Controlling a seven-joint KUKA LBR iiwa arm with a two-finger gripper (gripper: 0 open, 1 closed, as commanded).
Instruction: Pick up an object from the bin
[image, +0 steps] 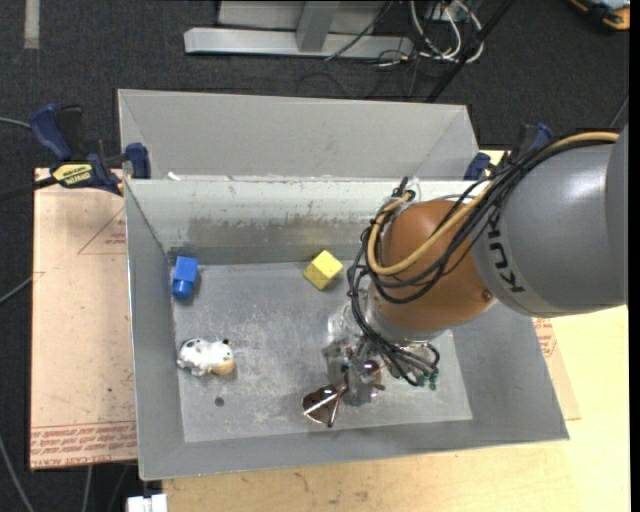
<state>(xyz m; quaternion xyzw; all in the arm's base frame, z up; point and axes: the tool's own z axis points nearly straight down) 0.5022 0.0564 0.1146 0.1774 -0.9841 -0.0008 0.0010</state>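
My gripper (353, 380) is low over the bin floor near the front wall, right of centre, under the orange wrist cover. The small dark red-brown, shiny, angular thing (321, 404) at the gripper's lower left is its own metal fingertip. I cannot make out whether anything is gripped. A yellow cube (323, 269) sits on the floor behind the gripper, near the back wall.
A blue block (184, 277) lies in the back left corner. A small white toy animal with dark patches (206, 357) rests on the left side of the floor. The arm and its cables cover the right part of the bin.
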